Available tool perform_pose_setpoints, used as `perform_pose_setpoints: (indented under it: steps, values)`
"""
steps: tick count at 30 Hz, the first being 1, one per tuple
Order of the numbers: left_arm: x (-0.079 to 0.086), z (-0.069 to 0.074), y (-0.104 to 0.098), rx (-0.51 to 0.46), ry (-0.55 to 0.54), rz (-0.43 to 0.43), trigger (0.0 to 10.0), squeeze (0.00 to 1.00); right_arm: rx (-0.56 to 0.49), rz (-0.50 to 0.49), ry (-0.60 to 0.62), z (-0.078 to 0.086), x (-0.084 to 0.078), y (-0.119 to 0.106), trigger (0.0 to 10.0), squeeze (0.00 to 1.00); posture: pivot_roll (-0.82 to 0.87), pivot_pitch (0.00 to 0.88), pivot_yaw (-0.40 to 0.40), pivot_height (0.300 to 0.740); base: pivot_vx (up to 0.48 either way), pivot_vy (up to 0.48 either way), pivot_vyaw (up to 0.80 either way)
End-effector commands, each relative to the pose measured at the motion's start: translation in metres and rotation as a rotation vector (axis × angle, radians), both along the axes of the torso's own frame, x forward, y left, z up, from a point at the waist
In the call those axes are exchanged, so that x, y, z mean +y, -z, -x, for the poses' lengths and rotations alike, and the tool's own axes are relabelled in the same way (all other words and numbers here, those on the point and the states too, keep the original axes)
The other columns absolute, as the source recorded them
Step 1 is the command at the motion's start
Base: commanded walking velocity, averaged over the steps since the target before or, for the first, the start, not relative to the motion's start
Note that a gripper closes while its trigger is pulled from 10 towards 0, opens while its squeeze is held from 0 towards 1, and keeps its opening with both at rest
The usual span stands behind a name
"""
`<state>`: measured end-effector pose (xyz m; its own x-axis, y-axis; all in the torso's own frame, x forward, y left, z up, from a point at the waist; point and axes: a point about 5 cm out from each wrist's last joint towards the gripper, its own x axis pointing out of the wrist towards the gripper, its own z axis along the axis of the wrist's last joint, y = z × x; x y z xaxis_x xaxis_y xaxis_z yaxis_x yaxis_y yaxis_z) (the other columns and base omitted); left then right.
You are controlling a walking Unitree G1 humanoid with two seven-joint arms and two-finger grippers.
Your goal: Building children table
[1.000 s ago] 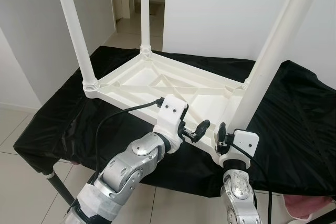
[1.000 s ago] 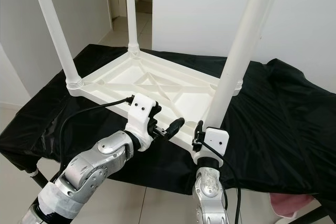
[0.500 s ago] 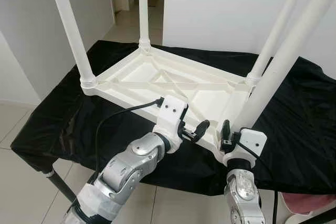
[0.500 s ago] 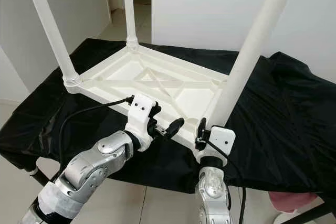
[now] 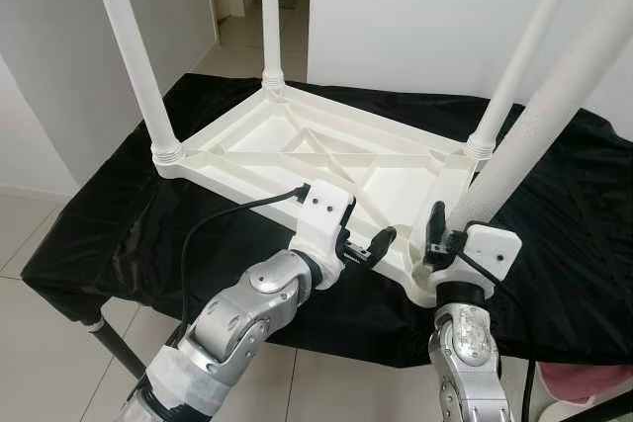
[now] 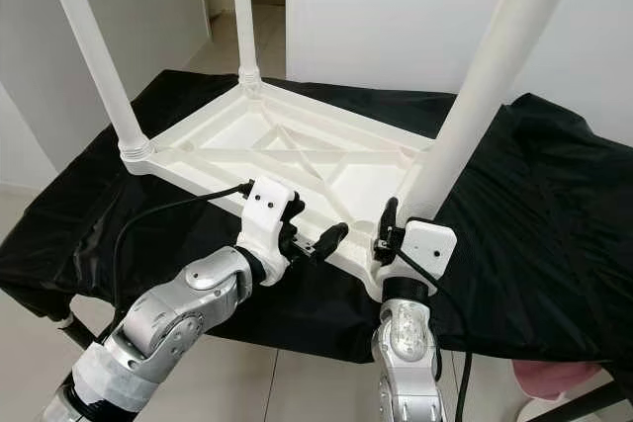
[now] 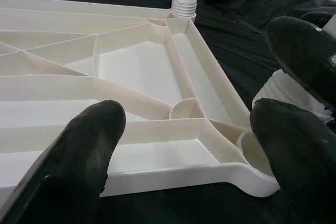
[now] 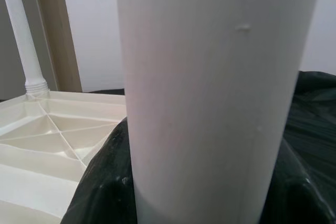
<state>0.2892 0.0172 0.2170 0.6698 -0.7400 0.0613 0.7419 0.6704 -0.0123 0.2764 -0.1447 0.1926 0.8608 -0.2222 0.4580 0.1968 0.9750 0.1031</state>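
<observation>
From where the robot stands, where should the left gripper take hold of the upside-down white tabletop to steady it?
On the near rim of the tabletop, coming from the robot's side with one finger inside the rim and one outside. The rim is a thin upright wall facing the open left gripper, close to the corner where the right gripper holds the leg.

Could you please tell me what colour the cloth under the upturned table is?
Black; the cloth shows best in the left eye view.

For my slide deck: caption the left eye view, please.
Right tool grips the fourth white leg at the upturned children's table; left tool waits open beside it.
</observation>
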Motion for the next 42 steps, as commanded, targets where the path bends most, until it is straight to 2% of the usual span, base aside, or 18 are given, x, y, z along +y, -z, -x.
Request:
perform_pose_setpoints:
  steps: [1,12,13,14,17,20,22,27,28,29,31,33,34,36,38,39,41,42]
  values:
    - [-0.006,0.008,-0.004,-0.025,0.155,-0.007,10.0,0.00,0.010,0.007,-0.015,0.000,0.004,0.001,10.0,0.00,0.00,0.135,0.002,0.740,0.000,0.000,0.00]
    - [-0.005,0.008,-0.006,-0.036,0.164,-0.003,10.0,0.00,0.040,0.072,-0.070,-0.003,0.005,0.003,10.0,0.00,0.00,0.131,0.007,0.740,0.000,0.000,0.00]
    - [-0.004,0.009,-0.008,-0.033,0.192,0.013,10.0,0.73,0.052,0.079,-0.093,-0.006,0.003,0.001,10.0,0.00,0.01,0.130,0.003,0.740,0.000,0.000,0.00]
    - [-0.002,0.010,-0.011,-0.025,0.218,0.036,10.0,1.00,0.059,0.090,-0.111,-0.010,0.000,0.000,10.0,0.00,0.01,0.129,0.002,0.740,0.000,0.000,0.00]
    - [0.000,0.011,-0.013,-0.023,0.242,0.049,10.0,1.00,0.064,0.105,-0.123,-0.012,-0.003,-0.002,10.0,0.00,0.01,0.128,0.001,0.740,0.000,0.000,0.00]
    - [0.006,0.011,-0.019,-0.042,0.285,0.060,10.0,1.00,0.085,0.127,-0.115,-0.019,-0.013,-0.003,10.0,0.00,0.01,0.118,-0.001,0.740,0.000,0.000,0.00]
    - [0.013,0.008,-0.030,-0.091,0.303,0.060,10.0,1.00,0.120,0.149,-0.143,-0.028,-0.018,-0.005,10.0,0.00,0.01,0.111,-0.004,0.740,0.000,0.000,0.00]
    - [0.015,0.007,-0.040,-0.127,0.334,0.068,10.0,1.00,0.156,0.175,-0.185,-0.035,-0.021,-0.005,10.0,0.00,0.01,0.108,-0.004,0.740,0.000,0.000,0.00]
    - [0.015,0.010,-0.045,-0.151,0.372,0.073,10.0,0.00,0.184,0.180,-0.225,-0.039,-0.020,-0.005,10.0,0.00,0.01,0.104,-0.009,0.740,0.000,0.000,0.00]
    - [0.015,0.010,-0.045,-0.151,0.372,0.073,10.0,0.00,0.184,0.180,-0.225,-0.039,-0.020,-0.005,10.0,0.00,0.01,0.104,-0.009,0.740,0.000,0.000,0.00]
    - [0.015,0.016,-0.054,-0.186,0.457,0.083,10.0,0.00,0.224,0.198,-0.330,-0.044,-0.016,-0.005,10.0,0.00,0.02,0.098,-0.014,0.740,0.000,0.000,0.00]
    - [0.015,0.016,-0.054,-0.186,0.457,0.083,10.0,0.00,0.224,0.198,-0.330,-0.044,-0.016,-0.005,10.0,0.00,0.02,0.098,-0.014,0.740,0.000,0.000,0.00]
    - [0.015,0.018,-0.057,-0.189,0.492,0.094,10.0,0.00,0.242,0.204,-0.373,-0.045,-0.015,-0.005,10.0,0.00,0.02,0.096,-0.013,0.740,0.000,0.000,0.00]
    - [0.015,0.018,-0.059,-0.178,0.510,0.106,10.0,0.00,0.258,0.206,-0.418,-0.047,-0.015,-0.003,10.0,0.00,0.01,0.095,-0.013,0.740,0.000,0.000,0.00]
    - [0.015,0.019,-0.061,-0.162,0.542,0.122,10.0,0.00,0.298,0.233,-0.529,-0.046,-0.015,0.002,10.0,0.00,0.01,0.089,-0.012,0.740,0.000,0.000,0.00]
    - [0.015,0.019,-0.061,-0.162,0.542,0.122,10.0,0.00,0.298,0.233,-0.529,-0.046,-0.015,0.002,10.0,0.00,0.01,0.089,-0.012,0.740,0.000,0.000,0.00]
    - [0.015,0.021,-0.064,-0.126,0.577,0.162,10.0,0.00,0.323,0.234,-0.643,-0.044,-0.014,0.006,10.0,0.00,0.00,0.089,-0.011,0.740,0.000,0.000,0.00]
    - [0.015,0.021,-0.064,-0.126,0.577,0.162,10.0,0.00,0.323,0.234,-0.643,-0.044,-0.014,0.006,10.0,0.00,0.00,0.089,-0.011,0.740,0.000,0.000,0.00]
